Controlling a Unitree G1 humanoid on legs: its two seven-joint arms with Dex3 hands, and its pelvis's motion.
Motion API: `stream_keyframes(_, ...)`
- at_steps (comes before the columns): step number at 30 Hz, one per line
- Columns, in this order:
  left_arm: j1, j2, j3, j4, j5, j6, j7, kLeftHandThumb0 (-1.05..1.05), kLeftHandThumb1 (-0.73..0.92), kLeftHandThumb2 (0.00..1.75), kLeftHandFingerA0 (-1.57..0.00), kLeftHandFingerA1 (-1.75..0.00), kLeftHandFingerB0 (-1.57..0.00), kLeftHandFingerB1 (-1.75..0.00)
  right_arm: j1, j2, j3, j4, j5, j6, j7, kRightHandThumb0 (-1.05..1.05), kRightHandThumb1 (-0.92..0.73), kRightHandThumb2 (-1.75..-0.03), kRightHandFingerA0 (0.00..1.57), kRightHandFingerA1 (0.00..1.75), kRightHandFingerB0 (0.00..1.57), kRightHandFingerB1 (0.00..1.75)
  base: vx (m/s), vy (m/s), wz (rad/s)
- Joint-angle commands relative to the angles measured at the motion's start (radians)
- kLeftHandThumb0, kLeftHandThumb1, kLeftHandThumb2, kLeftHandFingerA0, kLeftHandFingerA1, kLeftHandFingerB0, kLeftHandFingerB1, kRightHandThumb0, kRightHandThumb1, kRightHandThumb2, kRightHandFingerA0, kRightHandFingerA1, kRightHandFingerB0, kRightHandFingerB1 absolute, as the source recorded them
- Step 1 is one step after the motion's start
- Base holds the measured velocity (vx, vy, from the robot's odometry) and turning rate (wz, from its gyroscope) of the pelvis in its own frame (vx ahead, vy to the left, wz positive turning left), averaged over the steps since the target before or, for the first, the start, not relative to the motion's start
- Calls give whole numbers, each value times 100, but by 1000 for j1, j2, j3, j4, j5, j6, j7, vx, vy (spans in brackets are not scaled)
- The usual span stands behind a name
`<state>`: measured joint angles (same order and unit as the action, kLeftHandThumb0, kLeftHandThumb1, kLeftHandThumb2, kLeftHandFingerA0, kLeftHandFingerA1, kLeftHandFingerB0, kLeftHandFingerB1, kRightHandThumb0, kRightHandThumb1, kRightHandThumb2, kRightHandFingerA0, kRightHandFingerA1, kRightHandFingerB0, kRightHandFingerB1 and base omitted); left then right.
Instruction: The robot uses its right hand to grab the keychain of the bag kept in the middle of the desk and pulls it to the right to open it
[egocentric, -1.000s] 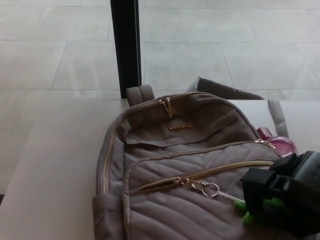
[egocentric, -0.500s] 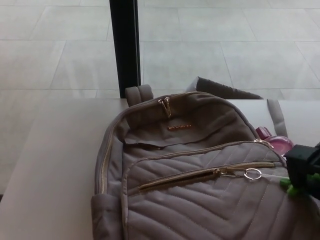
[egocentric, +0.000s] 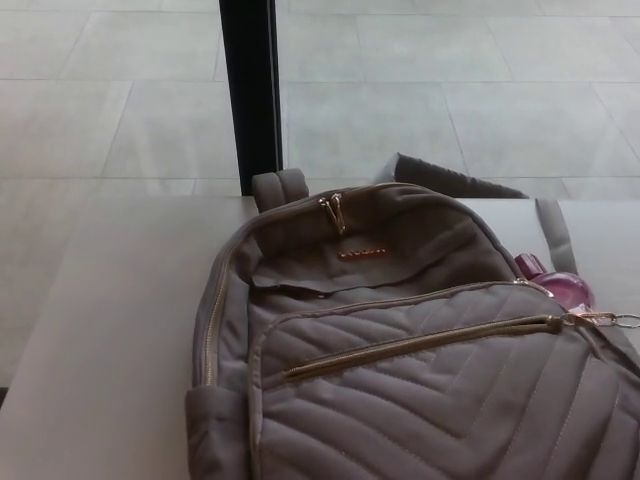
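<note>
Your keychain (egocentric: 622, 321) sits at the far right end of the front pocket zipper (egocentric: 420, 345), almost at the picture's edge, on the grey bag (egocentric: 400, 380) lying in the middle of the bench (egocentric: 110, 330). With the slider that far right, you can judge the pull as essentially finished. Neither hand appears, so you cannot tell what the right hand holds. A pink bottle (egocentric: 562, 288) pokes out beside the bag.

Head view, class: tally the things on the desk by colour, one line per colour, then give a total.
Taupe-grey: 1, the backpack
Pink: 1, the bottle beside the backpack, partly hidden
Gold: 1, the key ring at the right end of the front zip
Total: 3
No robot hand is in view.
</note>
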<state>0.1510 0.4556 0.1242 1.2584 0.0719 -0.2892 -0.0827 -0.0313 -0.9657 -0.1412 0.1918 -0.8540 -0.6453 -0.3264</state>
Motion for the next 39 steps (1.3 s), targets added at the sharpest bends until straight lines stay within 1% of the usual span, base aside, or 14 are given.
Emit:
stream_keyframes(1,6,7,-3,-8,4,-14,13,-71,84,65,-63,-60,-53,-43,40,-50,-34,66,-22,25,-77,-17,-33,-107,95,175,79,157,0,0,0)
stream_keyframes(12,10,5,0,0,1,-20,3,-69,84,65,-63,-59,-54,-44,155,-83,-45,117,98,9,13,-15,-55,-90,92,175,61,141,0,0,0)
stream_keyframes(13,7,2,8,7,-7,-17,-1,-69,83,65,-63,-57,-53,-44,166,-84,-48,111,142,-5,46,-37,-55,-99,105,128,71,103,0,0,0)
stream_keyframes(14,9,3,4,5,-3,-24,0,-69,84,65,-65,-60,-53,-44,186,-80,-53,84,177,19,101,-44,-70,-61,69,102,30,39,0,0,0)
stream_keyframes(16,12,-1,11,2,-11,-17,-5,-70,84,65,-63,-60,-53,-44,219,-90,-61,34,179,59,167,-84,-55,-93,6,32,0,20,0,0,0)
stream_keyframes(19,14,1,-9,3,13,-25,6,-69,85,65,-64,-62,-54,-45,257,-98,-81,-16,200,81,221,-105,-61,-102,0,11,0,13,0,0,0)
stream_keyframes(20,12,2,-12,8,17,-27,6,-71,85,65,-65,-62,-55,-45,273,-94,-94,-28,225,82,234,-104,-71,-64,0,0,0,0,0,0,0)
stream_keyframes(23,24,1,-12,7,15,-50,3,-70,85,65,-65,-63,-55,-46,315,-83,-142,-75,280,125,294,-105,-59,-97,0,7,0,0,0,0,0)
stream_keyframes(27,24,4,-23,11,24,-54,5,-71,85,66,-64,-66,-57,-48,368,-58,-221,-107,338,170,337,-105,-69,-67,0,2,0,0,0,0,0)
stream_keyframes(29,23,0,-17,9,14,-42,5,-72,85,65,-64,-65,-59,-48,376,-49,-248,-80,354,154,320,-105,-55,-102,0,23,0,0,0,0,0)
stream_keyframes(30,23,1,-23,11,20,-47,8,-71,86,65,-64,-63,-58,-48,391,-35,-282,-60,390,175,333,-105,-72,-62,0,0,0,0,0,0,0)
stream_keyframes(35,26,0,-26,16,18,-65,8,-70,85,65,-66,-63,-56,-45,377,27,-391,157,510,215,307,-105,-76,-64,0,0,0,1,0,0,0)
stream_keyframes(36,24,2,-31,17,22,-62,8,-70,86,66,-65,-61,-55,-45,370,49,-424,182,572,256,340,-105,-62,-107,0,24,0,12,0,0,0)
stream_keyframes(39,31,0,-36,16,25,-69,8,-68,86,66,-62,-58,-56,-46,343,73,-505,306,659,344,388,-96,-64,-105,0,29,10,18,0,0,0)
